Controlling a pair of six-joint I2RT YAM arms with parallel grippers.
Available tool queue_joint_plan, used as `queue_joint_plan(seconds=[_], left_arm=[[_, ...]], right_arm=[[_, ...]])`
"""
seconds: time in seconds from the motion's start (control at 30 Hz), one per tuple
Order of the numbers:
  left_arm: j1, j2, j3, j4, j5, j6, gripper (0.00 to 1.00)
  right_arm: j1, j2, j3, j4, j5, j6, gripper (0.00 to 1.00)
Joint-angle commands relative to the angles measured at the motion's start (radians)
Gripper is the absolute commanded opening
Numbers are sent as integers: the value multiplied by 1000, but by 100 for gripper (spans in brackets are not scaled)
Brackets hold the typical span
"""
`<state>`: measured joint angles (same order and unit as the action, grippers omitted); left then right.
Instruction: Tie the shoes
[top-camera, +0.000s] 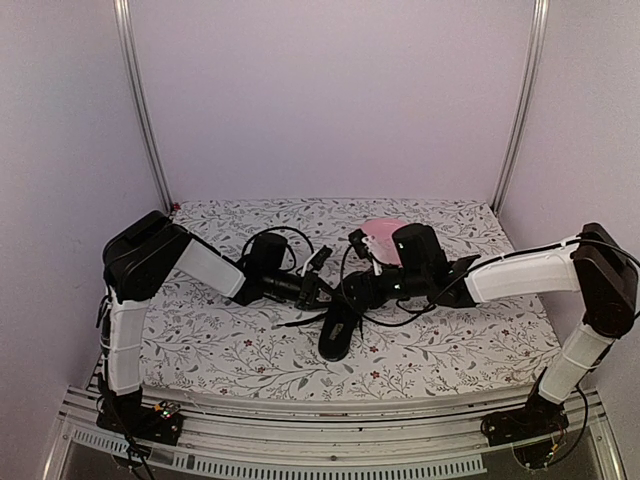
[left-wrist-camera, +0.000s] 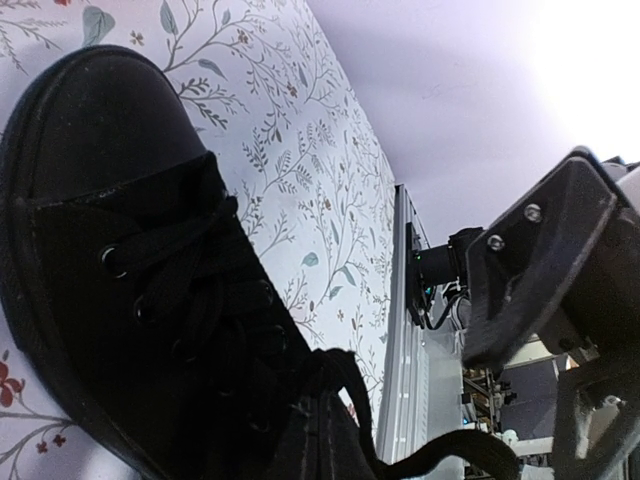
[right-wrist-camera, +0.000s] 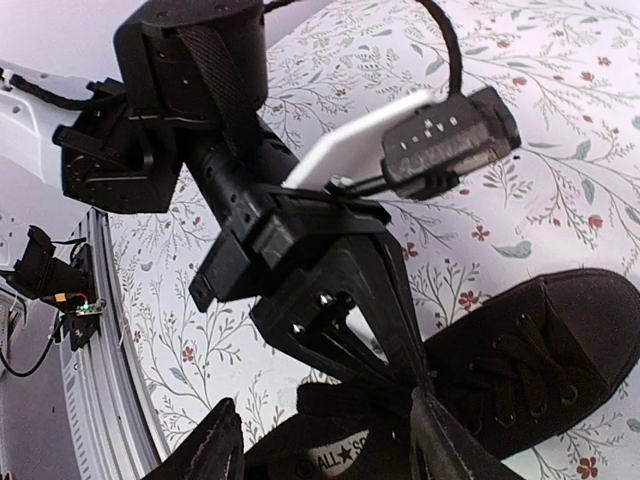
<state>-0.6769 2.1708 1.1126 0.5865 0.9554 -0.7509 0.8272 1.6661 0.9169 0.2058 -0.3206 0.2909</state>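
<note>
Ok, status: the shoe (top-camera: 338, 335) sits sole-down on the floral cloth (top-camera: 220, 345) around mid-table, toe toward the far side and heel opening toward the near edge. My two grippers meet over the middle of the shoe, tips very close to each other. The left gripper (right-wrist-camera: 413, 385) comes in from the left with its jaws together, tips right at the shoe's opening by the tongue. I can't tell whether a lace is pinched between them. The right gripper (right-wrist-camera: 330, 450) comes in from the right with its jaws apart, one finger on each side of the heel opening in its wrist view. It has nothing clamped that I can see, and the printed insole label shows between the fingers. The laces (left-wrist-camera: 190, 290) run through the eyelets and cross loosely over the tongue. One loose strand (left-wrist-camera: 450, 455) runs out from the tongue end, clear of the shoe. From the top view, thin black strands lie on the cloth left and right of the shoe; lace or cable, can't tell. The pink plate (top-camera: 380, 230) is just far of the shoe, mostly hidden behind my right wrist.
</note>
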Motion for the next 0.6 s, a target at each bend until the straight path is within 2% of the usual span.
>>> queue_joint_plan(seconds=[0.0, 0.17, 0.3, 0.47, 0.57], left_arm=[[1, -32, -13, 22, -1, -1, 0], [0, -34, -16, 25, -6, -3, 0], [0, -34, -16, 26, -7, -4, 0], [0, -32, -16, 28, -9, -7, 0], [1, -32, -19, 29, -10, -6, 0]], right_arm=[[18, 46, 56, 43, -11, -31, 58], [30, 95, 97, 35, -3, -51, 57], [35, 119, 112, 22, 7, -59, 51], [34, 123, 114, 10, 51, -49, 28], [33, 118, 113, 2, 98, -33, 4]])
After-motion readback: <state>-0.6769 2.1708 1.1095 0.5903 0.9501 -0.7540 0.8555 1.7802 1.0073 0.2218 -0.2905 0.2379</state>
